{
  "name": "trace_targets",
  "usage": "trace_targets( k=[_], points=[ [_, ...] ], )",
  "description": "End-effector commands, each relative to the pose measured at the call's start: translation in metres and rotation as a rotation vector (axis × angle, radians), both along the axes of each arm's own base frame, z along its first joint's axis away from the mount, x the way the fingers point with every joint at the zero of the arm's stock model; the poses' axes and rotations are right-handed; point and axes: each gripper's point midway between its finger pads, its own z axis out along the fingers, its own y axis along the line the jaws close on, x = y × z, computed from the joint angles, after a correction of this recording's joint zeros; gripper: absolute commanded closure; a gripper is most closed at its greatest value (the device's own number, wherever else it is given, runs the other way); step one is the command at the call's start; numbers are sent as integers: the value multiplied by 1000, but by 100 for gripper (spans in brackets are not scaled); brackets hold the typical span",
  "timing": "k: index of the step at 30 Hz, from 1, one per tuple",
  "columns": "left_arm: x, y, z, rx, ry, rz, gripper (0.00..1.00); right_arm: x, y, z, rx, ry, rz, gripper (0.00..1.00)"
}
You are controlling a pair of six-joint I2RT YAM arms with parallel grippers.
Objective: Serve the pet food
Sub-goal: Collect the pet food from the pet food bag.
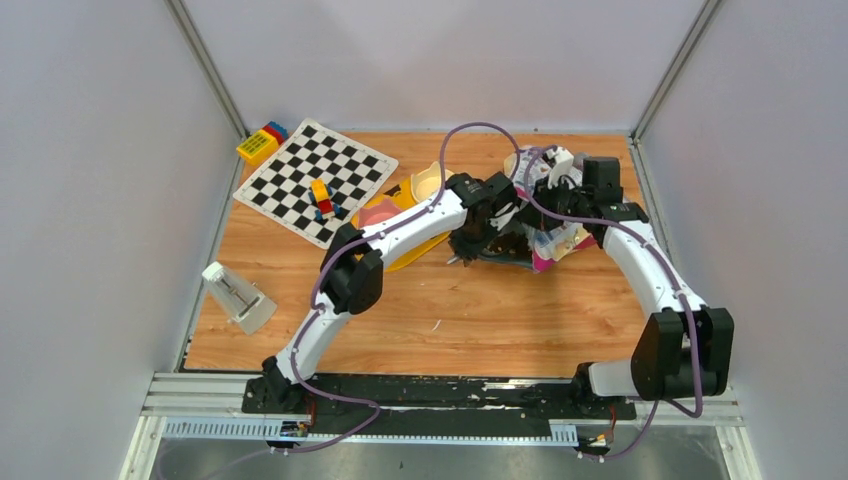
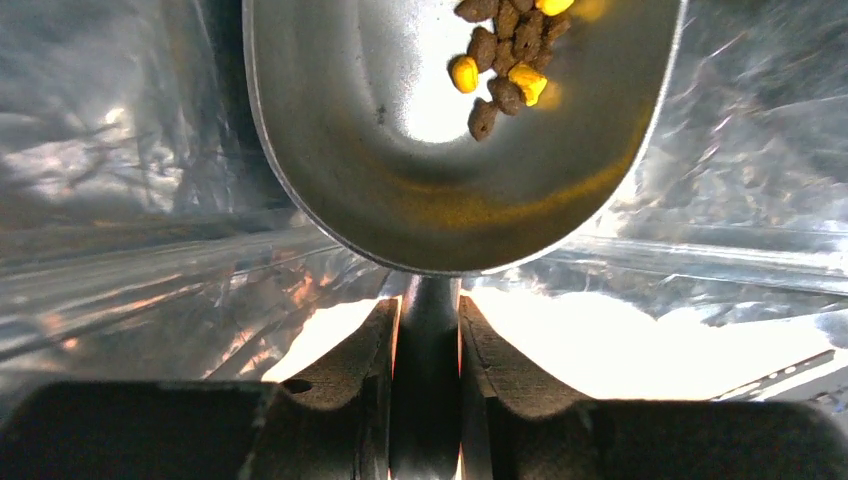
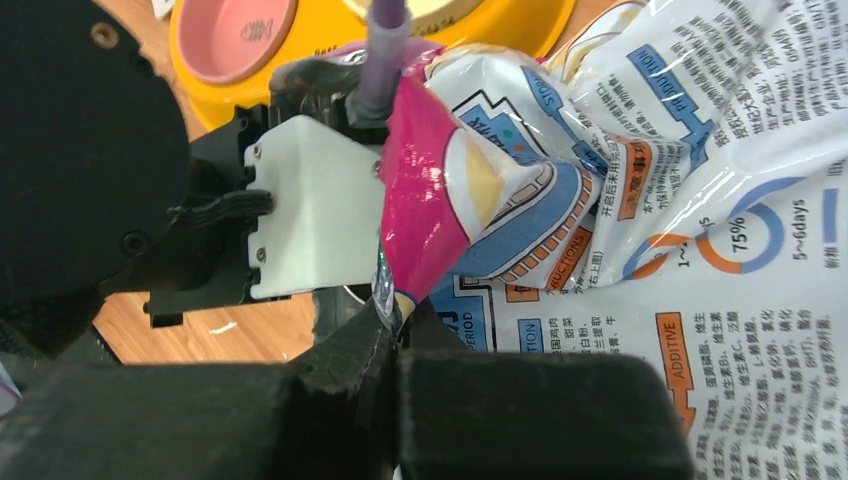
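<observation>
Two arms meet over the far middle of the worktop (image 1: 450, 310), both at the glossy printed bag (image 3: 700, 200) that lies there on its side. The left hand (image 2: 428, 335) pinches the narrow handle of a grey scoop (image 2: 400, 150), one finger on each side of it, touching. The scoop's bowl sits inside the bag, with crinkled silver lining to its left, to its right and beneath it.

The pet food (image 2: 505, 60) is a small cluster of brown pellets with a few yellow ones among them, lying in the far part of the scoop's bowl. The rest of the bowl is bare. From above, the pellets cannot be made out, as the two wrists cover the mouth of the bag.

The right hand (image 3: 395, 330) has its fingers pressed together on the pink edge of the bag's opening and holds that edge lifted off the worktop. The left arm's wrist is just beside this hand, on its left.

The yellow feeder (image 3: 520, 30) lies to the left of the bag, partly under the left arm, and one of its bowls is pink. Further left, a chequered board (image 1: 315, 180) carries a few coloured blocks (image 1: 322, 197), with a yellow block (image 1: 257, 146) at its far left corner. A pale tapered container (image 1: 238, 297) lies near the left edge.
</observation>
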Motion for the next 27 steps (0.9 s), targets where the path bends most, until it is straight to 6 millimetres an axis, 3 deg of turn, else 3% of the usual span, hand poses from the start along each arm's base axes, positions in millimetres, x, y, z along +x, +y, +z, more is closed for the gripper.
trace_targets(
  k=[1, 5, 9, 15, 20, 24, 27],
  points=[
    [10, 25, -14, 58, 9, 39, 100, -71, 51, -23, 140, 195, 257, 100],
    [9, 26, -28, 79, 28, 50, 100, -79, 64, -25, 135, 192, 298, 100],
    [18, 14, -43, 75, 28, 80, 100, -81, 72, -29, 123, 200, 310, 100],
    [39, -31, -28, -134, 34, 147, 100, -81, 70, -12, 140, 136, 312, 100],
    [52, -58, -26, -252, 56, 185, 100, -68, 62, -18, 116, 132, 253, 100],
    [37, -54, -38, -216, 95, 184, 100, -56, 45, 15, 166, -2, 175, 100],
    [18, -33, -69, -121, 150, 193, 100, -56, 30, 45, 227, -120, 119, 100]
  ],
)
